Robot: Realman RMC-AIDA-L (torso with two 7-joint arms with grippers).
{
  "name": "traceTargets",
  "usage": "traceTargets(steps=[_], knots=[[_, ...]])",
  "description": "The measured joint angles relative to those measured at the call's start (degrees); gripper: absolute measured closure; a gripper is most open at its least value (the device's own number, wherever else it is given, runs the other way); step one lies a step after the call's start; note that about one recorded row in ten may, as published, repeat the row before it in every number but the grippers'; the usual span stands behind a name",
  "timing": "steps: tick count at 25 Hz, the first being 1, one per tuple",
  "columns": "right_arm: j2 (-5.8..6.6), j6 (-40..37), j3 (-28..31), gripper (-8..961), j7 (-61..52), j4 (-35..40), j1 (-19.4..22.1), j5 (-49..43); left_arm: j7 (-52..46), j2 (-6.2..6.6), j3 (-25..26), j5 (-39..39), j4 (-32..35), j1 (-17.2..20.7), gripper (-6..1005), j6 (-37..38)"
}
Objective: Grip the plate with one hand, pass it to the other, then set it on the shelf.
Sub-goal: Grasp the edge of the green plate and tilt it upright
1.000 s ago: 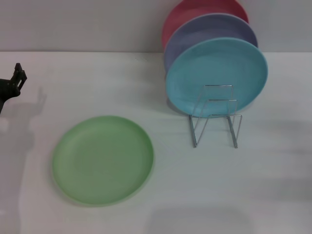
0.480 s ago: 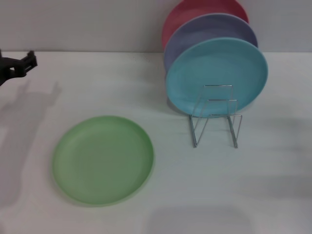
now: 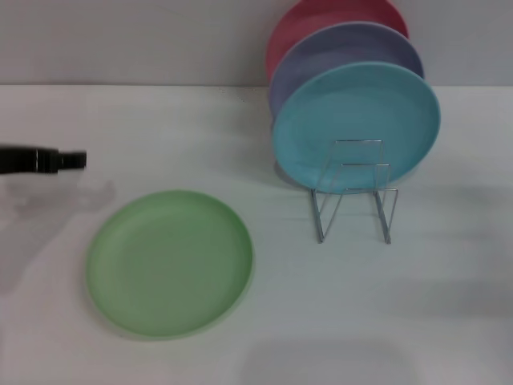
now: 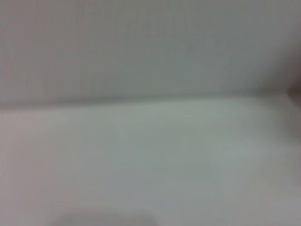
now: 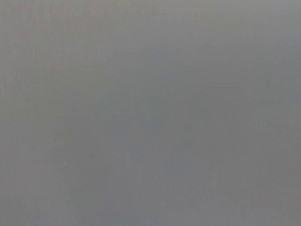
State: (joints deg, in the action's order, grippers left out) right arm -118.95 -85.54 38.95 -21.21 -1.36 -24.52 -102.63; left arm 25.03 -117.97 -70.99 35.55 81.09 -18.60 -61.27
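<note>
The white table [image 3: 449, 321] holds everything. The shelf [image 3: 353, 192], thin wire, stands right of centre with a turquoise plate [image 3: 357, 120], a lavender plate [image 3: 353, 48] and a pink plate [image 3: 321, 20] leaning in it. The plate [image 3: 169, 262] lies flat at near left, looking light, stiff and rather slick; its raised rim seems the only hold. The left gripper [image 3: 72, 160] hovers far-left of it, holding nothing; I cannot tell how its jaws stand. The right gripper is out of sight.

Even, soft light floods the white surface [image 3: 449, 321], bright with no glare. Faint grey shadows smear beside the left tool [image 3: 74, 160] and across the near edge. Head view stays slightly soft. Left wrist view is heavily blurred; right wrist view is flat featureless grey.
</note>
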Motion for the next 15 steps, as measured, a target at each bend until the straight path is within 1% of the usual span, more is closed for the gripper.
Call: traceTargets(steps=[1, 3, 4, 7, 8, 9, 10, 15], knots=[[0.00, 0.00, 0.00, 308, 0.00, 0.00, 0.00, 0.00, -0.49, 0.00, 0.53, -0.54, 0.11, -0.42, 173, -1.83], [0.05, 0.02, 0.76, 307, 0.00, 0.15, -0.52, 0.03, -3.62, 0.00, 2.19, -2.80, 0.90, -2.44, 173, -11.84], [0.05, 0.02, 0.76, 307, 0.00, 0.15, -0.52, 0.03, -3.62, 0.00, 2.19, -2.80, 0.90, -2.44, 173, -11.84], [0.17, 0.16, 1.82, 306, 0.00, 0.37, -1.14, 0.05, -6.13, 0.00, 2.33, -3.68, 1.70, -3.73, 174, -18.50], [0.31, 0.51, 3.20, 306, 0.01, 0.60, -1.81, 0.06, -8.05, -0.06, 2.26, -3.74, 2.31, -4.34, 174, -21.65], [0.31, 0.51, 3.20, 307, 0.01, 0.60, -1.81, 0.06, -8.05, -0.06, 2.26, -3.74, 2.31, -4.34, 174, -21.65], [0.37, 0.72, 4.69, 307, 0.00, 0.98, -2.44, 0.07, -9.99, -0.08, 2.00, -3.85, 2.57, -4.60, 174, -22.91], [0.53, 0.84, 5.69, 306, 0.00, 1.87, -3.33, 0.07, -12.42, -0.07, 1.63, -4.44, 2.47, -4.90, 174, -23.58]])
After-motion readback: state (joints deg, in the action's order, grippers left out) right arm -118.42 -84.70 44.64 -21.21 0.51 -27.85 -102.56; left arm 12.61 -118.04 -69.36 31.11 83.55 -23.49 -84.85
